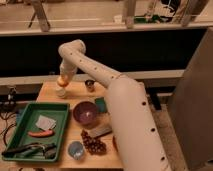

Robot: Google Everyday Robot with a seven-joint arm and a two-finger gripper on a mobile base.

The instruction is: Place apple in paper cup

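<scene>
The apple (61, 80) is a small orange-yellow fruit held at the tip of my gripper (62, 80), at the far left of the table. It hangs directly above the short cream paper cup (61, 92), almost touching its rim. The arm (100, 75) reaches from the lower right across the table to that spot. The gripper is closed around the apple.
A small metal cup (89, 85) stands right of the paper cup. A purple bowl (86, 113), a green tray (22, 131) holding a carrot (41, 133) and tools, a blue cup (76, 149) and dark grapes (94, 144) lie nearer on the wooden table (50, 90).
</scene>
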